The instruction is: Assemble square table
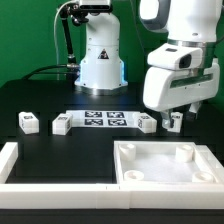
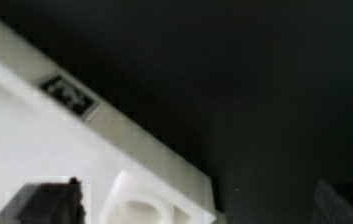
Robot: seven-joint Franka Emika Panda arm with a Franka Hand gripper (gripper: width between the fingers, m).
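Fingers (image 2: 48, 205) are standing fully spread, gripping nothing, hanging over the worktop (image 1: 60, 150) at the exterior view's right. Square table top (image 1: 160, 163) is lying just nearer than them, its corner socket (image 2: 141, 208) showing beside one finger.

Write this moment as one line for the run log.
gripper: open, empty | table top: flat, sockets empty | legs: loose, unattached

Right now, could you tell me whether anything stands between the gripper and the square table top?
Nothing visible does. The gripper hangs open over the table top. Below it, the wrist view shows only the top's rim, a tag and a corner socket. The legs stand beyond it, off that path.
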